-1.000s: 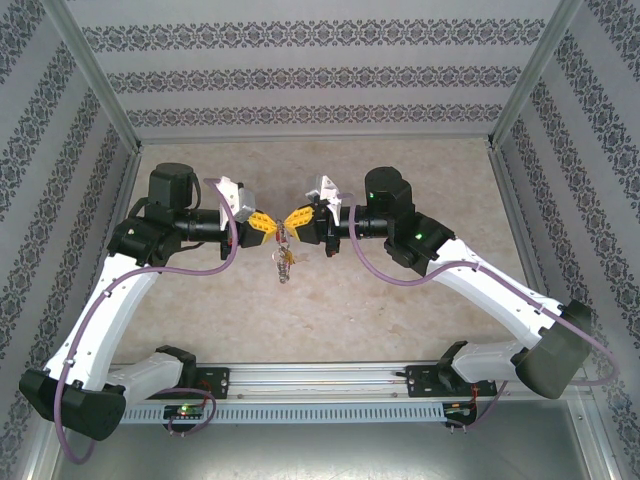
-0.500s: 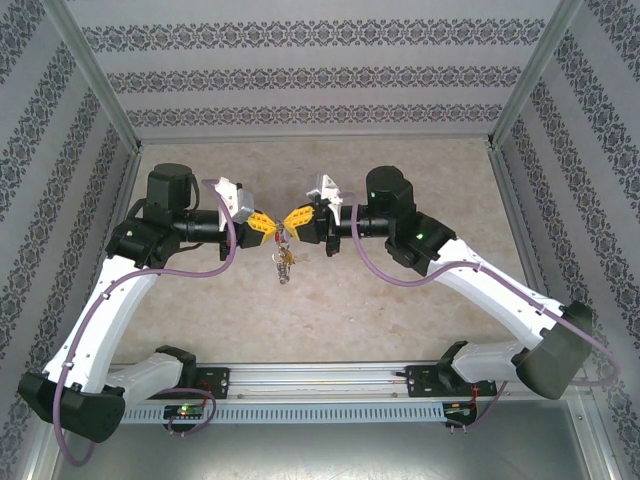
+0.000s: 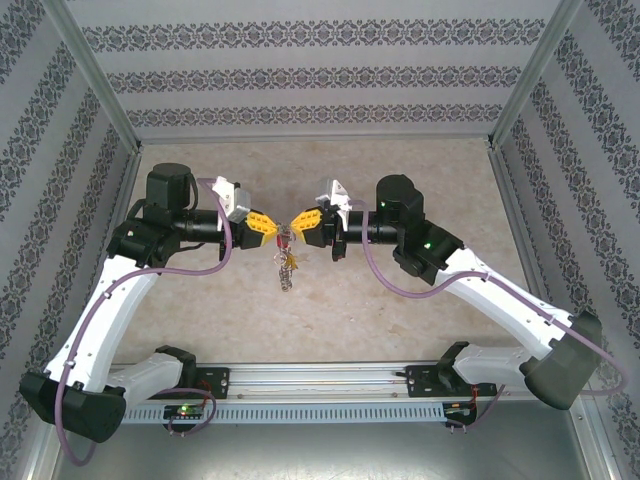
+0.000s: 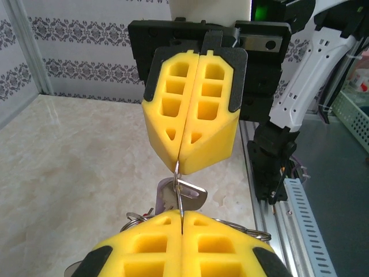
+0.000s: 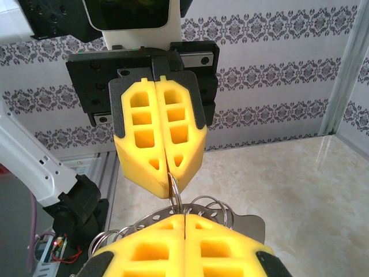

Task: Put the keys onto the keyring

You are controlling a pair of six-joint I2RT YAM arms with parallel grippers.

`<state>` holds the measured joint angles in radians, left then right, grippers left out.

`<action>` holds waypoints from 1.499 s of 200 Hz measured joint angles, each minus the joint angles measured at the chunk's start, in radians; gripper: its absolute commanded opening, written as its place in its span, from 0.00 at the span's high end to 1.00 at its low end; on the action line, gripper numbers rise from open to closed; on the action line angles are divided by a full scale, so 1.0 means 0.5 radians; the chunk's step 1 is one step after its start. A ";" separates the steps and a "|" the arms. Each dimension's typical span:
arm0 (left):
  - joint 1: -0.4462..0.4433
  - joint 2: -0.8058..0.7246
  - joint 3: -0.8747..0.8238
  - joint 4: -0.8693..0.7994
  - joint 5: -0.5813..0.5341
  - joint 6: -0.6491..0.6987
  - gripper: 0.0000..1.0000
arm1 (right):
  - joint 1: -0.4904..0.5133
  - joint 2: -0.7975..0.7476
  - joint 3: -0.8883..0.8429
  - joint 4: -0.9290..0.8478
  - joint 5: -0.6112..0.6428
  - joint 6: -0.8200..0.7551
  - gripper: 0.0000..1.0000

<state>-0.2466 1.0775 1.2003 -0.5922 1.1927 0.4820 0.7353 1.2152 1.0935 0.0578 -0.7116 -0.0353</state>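
**Surroundings.** Patterned walls (image 3: pixel 60 150) close the left, back and right of the frame. A pale marbled table (image 3: pixel 400 320) lies below, with a metal rail (image 3: pixel 320 378) along its lower edge. Purple cables (image 3: pixel 215 262) loop off both arms. In each wrist view the opposite claw's foam block stands straight ahead and hides much of the wall behind it.

**Change.** Against the frame half a second earlier, the right arm's elbow and wrist sit further right. The gap between the two claw tips is slightly wider. The left arm and the hanging bunch keep their place.

**Claws.**
- Left claw (image 3: pixel 272 229), left of centre, points right. Its yellow fingers are pressed fully together on a thin wire of the keyring (image 3: pixel 285 238).
- The keyring is held in the air at centre frame, between the two tips.
- The keys (image 3: pixel 287 270) dangle below it in a small bunch, too small to tell one from another.
- In the left wrist view one flat silver key (image 4: pixel 187 193) sits on the wire between the tips.
- Right claw (image 3: pixel 298 222), right of centre, points left. Its fingers are likewise fully together, nipping the same wire.
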 measured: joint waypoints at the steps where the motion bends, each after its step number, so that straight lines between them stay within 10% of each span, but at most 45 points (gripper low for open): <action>1: 0.000 0.001 -0.002 0.002 0.002 -0.002 1.00 | 0.000 0.000 0.000 0.001 0.000 0.002 1.00; 185: 0.040 0.001 -0.027 0.172 0.145 -0.143 1.00 | -0.053 0.034 -0.335 1.167 -0.024 0.787 1.00; 300: 0.053 -0.001 -0.054 0.244 0.156 -0.197 1.00 | -0.062 0.095 -0.355 1.220 -0.031 0.846 1.00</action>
<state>-0.2203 1.0771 1.1732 -0.4702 1.2709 0.3836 0.7044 1.2625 0.9161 0.6678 -0.7273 0.3878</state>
